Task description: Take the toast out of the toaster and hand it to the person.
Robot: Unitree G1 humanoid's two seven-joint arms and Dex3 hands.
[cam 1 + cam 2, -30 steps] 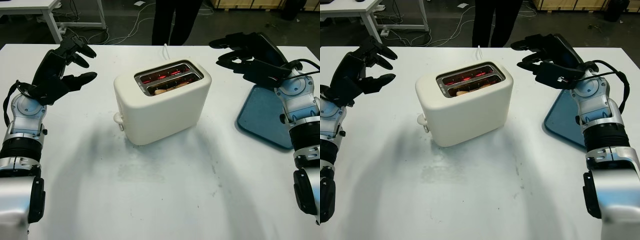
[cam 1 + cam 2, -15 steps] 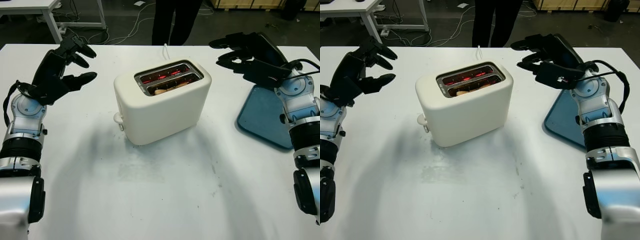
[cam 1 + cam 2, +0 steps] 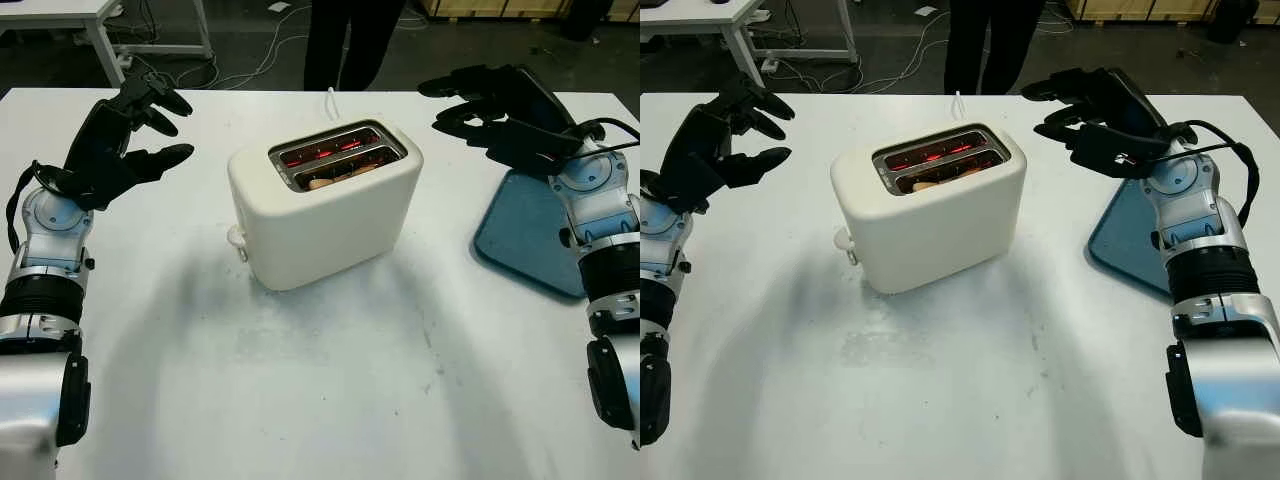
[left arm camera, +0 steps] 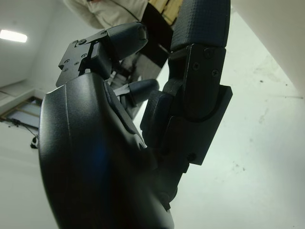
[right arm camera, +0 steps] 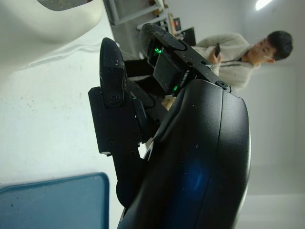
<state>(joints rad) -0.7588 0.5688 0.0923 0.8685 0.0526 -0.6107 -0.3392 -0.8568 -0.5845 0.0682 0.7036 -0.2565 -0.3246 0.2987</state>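
Cream, rounded toaster (image 3: 325,210) glows red around browned toast (image 3: 335,178).

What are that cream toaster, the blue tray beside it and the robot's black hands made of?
The cream, rounded toaster looks like smooth matte plastic, with a shiny metal rim around its glowing slots. The flat blue tray is probably plastic too: even colour, rounded corner, soft sheen. The left hand and right hand, both open above the table, seem hard black plastic, glossy on the shell with visible screws.

Toast (image 3: 330,181) apparently in toaster (image 3: 325,203), mid-table (image 3: 330,380).
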